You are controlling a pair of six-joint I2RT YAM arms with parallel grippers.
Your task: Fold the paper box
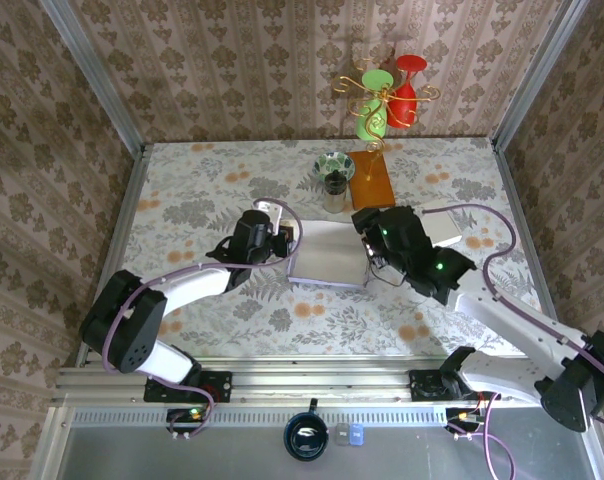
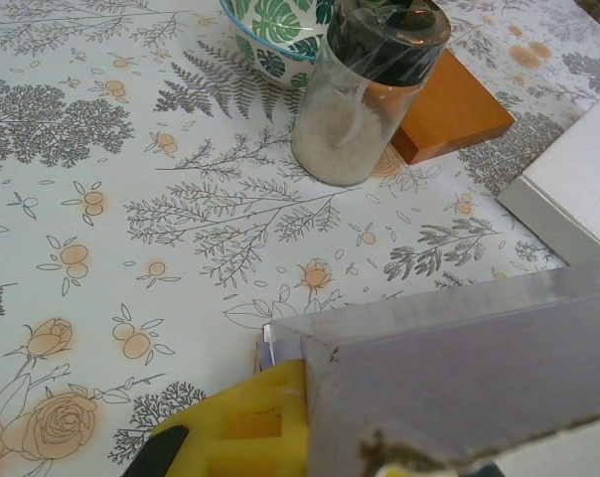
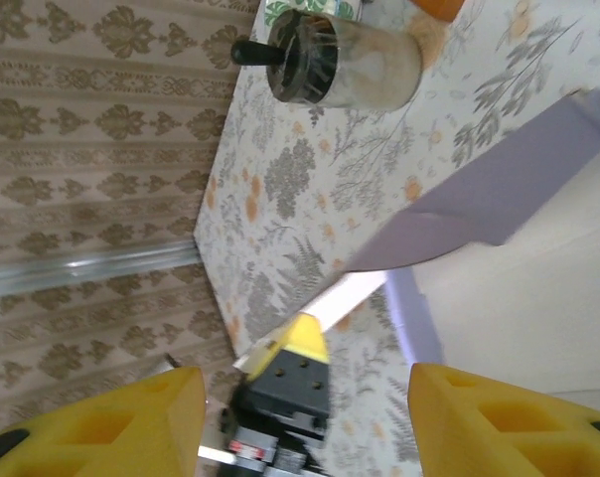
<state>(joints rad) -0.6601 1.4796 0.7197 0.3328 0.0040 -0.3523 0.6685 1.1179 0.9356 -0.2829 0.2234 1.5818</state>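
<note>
Your left gripper [image 1: 279,240] was pinched tight on the left wall of the paper box [image 1: 328,255], which sat at the middle of the table [image 1: 182,190], between the 2 arms. Your right gripper [image 1: 370,252] hung at the box's right edge, its 2 yellow fingers [image 3: 121,417] spread wide, grasping nothing. A glass jar [image 1: 334,192], a bowl [image 1: 334,163] and a wooden block [image 1: 371,180] stood just behind the box.

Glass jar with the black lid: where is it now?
In the top view the glass jar stands beyond the paper box, beside the leaf-patterned bowl, left of the wooden block.
</note>
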